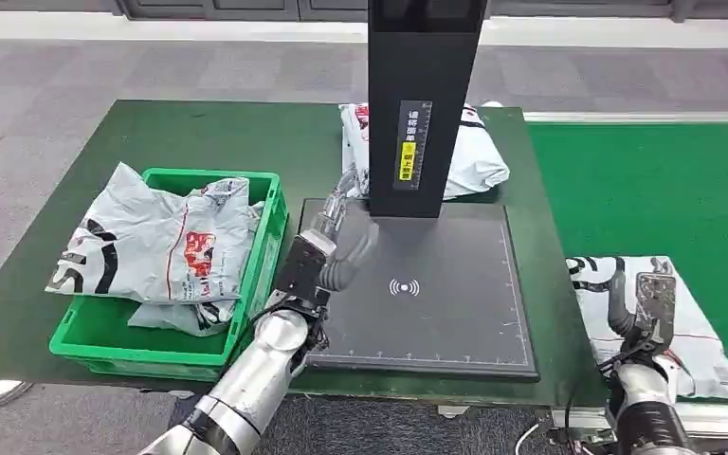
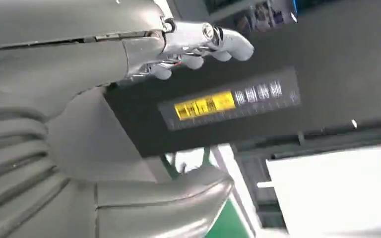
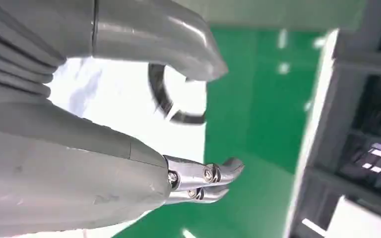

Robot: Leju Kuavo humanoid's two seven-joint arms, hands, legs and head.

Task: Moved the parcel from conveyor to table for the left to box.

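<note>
You have barely started: the white plastic parcel (image 1: pixel 668 318) lies on the green conveyor belt (image 1: pixel 645 190) under your empty, spread right hand (image 1: pixel 652 305), while your left hand (image 1: pixel 334 248) waits empty above the black scanner pad (image 1: pixel 436 303).

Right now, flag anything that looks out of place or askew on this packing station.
Two things stand out. The parcels in the green crate are heaped above its rim and spill over its left edge. Another parcel lies wedged behind the scanner post, partly hidden. The parcel under the right hand lies flat on the conveyor.
</note>
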